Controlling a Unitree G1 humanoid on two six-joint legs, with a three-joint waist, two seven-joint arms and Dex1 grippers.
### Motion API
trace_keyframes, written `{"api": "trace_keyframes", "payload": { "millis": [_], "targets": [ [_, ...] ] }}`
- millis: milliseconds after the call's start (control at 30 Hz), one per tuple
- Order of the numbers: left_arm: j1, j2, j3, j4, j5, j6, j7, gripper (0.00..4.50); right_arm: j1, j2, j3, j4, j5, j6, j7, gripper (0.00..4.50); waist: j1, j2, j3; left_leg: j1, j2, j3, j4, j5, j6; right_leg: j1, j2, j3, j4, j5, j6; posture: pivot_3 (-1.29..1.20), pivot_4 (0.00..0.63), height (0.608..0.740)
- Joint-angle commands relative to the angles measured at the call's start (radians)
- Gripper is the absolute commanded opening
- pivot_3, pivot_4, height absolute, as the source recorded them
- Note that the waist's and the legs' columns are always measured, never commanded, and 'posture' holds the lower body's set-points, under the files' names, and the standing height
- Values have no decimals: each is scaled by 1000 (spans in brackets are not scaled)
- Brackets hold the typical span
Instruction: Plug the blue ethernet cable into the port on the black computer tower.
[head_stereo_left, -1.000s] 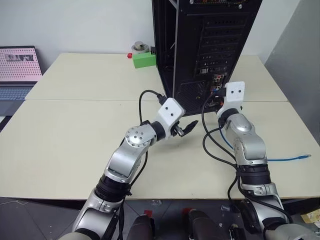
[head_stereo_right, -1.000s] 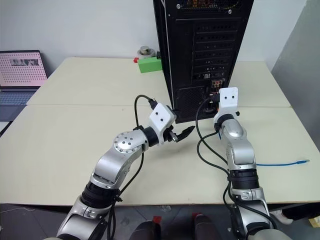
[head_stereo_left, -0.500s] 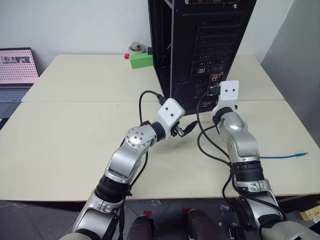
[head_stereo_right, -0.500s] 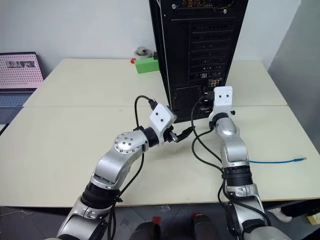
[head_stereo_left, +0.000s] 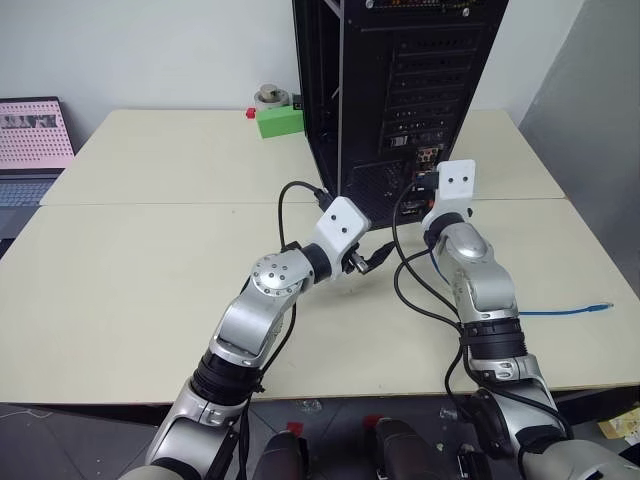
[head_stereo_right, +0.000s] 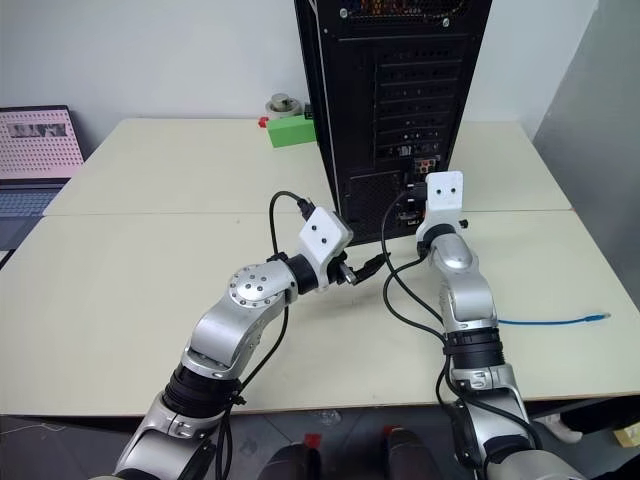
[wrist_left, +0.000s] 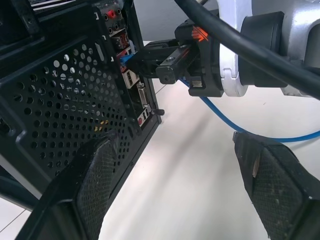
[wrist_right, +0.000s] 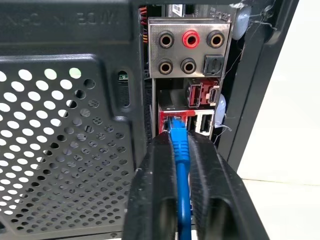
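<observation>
Right claw (wrist_right: 181, 165) pinching blue ethernet cable (wrist_right: 179, 150) behind plug, seated at black computer tower (wrist_right: 65, 100) port. Limp, light; grip boot. Left claw (wrist_left: 175, 185) spread.

Evenly and brightly lit from overhead, with soft, faint shadows on the pale worktop (head_stereo_left: 150, 260) beneath the arms. No harsh glare, only a mild sheen on the silver arm shells. Sharp across both head views. Deep shade inside the black computer tower (head_stereo_left: 400, 90). Close fingers (wrist_left: 95, 190) softly out of focus.
</observation>
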Motion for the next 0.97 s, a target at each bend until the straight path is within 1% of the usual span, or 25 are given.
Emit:
{"api": "trace_keyframes", "payload": {
  "millis": [33,67,100,133,167,200,233,267,300,333,367,400,433,533,633,767,867,967],
  "targets": [
    [-1,-2,10,-21,11,-17,12,3876,0,-36,-19,-88,-3,-6,14,1415,1,0,0,0,0,0,0,0,0,0,0,0,0,0,0,0,150,740],
    [-1,-2,10,-21,12,-17,12,3876,10,-46,-21,-104,0,7,20,1645,2,0,0,0,0,0,0,0,0,0,-1,0,0,0,0,0,150,740],
    [-1,-2,10,-20,14,-18,12,3876,21,-55,-22,-122,6,25,29,1780,3,0,0,-1,0,0,0,0,0,0,-1,0,-1,0,0,0,150,740],
    [-1,-2,10,-20,17,-19,13,3876,33,-65,-24,-145,13,45,41,2097,4,0,0,-1,0,0,0,0,0,0,-1,0,-1,0,0,0,150,740],
    [0,-1,11,-21,19,-21,14,3876,47,-73,-25,-171,23,67,54,2218,6,0,0,-1,0,0,0,0,0,0,-2,0,-1,0,0,0,150,740],
    [1,-1,12,-21,20,-24,15,3876,60,-81,-26,-198,32,87,67,2588,8,0,0,-2,0,0,0,0,0,0,-2,-1,-1,0,0,0,150,740],
    [1,4,16,-21,21,-21,14,3876,78,-96,-28,-235,45,111,88,2715,9,0,0,-2,0,0,0,0,0,0,-2,-1,-1,0,0,0,150,740],
    [3,11,22,-22,17,-10,8,3876,95,-112,-29,-269,58,130,111,2950,9,0,0,-2,0,0,0,0,0,0,-2,0,-1,0,0,0,150,740],
    [5,19,30,-26,9,2,1,3876,111,-129,-31,-303,69,149,132,3033,10,0,0,-2,0,-1,0,0,0,0,-2,-1,-1,0,0,0,150,740],
    [8,30,39,-30,2,12,-7,3876,128,-150,-39,-336,86,163,157,3211,10,0,0,-1,0,0,0,0,0,0,-2,-1,-1,0,0,0,150,740],
    [12,40,46,-34,-2,18,-13,3876,141,-167,-46,-362,100,175,179,3483,11,0,0,-1,0,0,0,0,0,0,-2,-1,-1,0,0,0,150,740],
    [15,52,53,-37,-4,23,-19,3876,155,-187,-51,-387,118,185,208,3641,11,0,0,-2,-1,-1,0,0,0,0,-2,-1,-1,0,0,0,150,740],
    [18,67,64,-41,-9,28,-25,3876,177,-215,-62,-417,146,190,250,3938,10,0,0,-1,0,-1,0,0,0,0,-1,-1,-1,0,0,0,150,740],
    [24,100,105,-54,-32,41,-44,3876,234,-280,-112,-472,212,189,341,4438,10,0,0,-2,-1,-1,0,0,0,0,-1,-2,-1,0,0,0,150,740],
    [26,140,176,-76,-83,72,-71,3876,291,-364,-192,-487,272,185,426,4482,14,0,0,-1,-1,0,0,0,0,0,-1,-3,-2,0,0,0,150,740],
    [42,215,235,-77,-107,75,-109,3876,344,-455,-266,-508,374,177,557,4482,15,0,0,-2,-1,0,0,0,0,1,-1,-2,-2,0,0,0,150,740],
    [49,254,270,-65,-123,52,-130,3876,366,-509,-289,-504,412,176,621,4482,15,0,0,-1,-1,0,0,0,0,1,0,-2,-2,0,0,0,150,740],
    [42,273,319,-62,-164,57,-146,3876,385,-560,-288,-474,393,147,660,4482,16,0,0,-1,-1,0,0,0,0,1,0,-3,-2,0,1,0,150,740]
  ]
}}
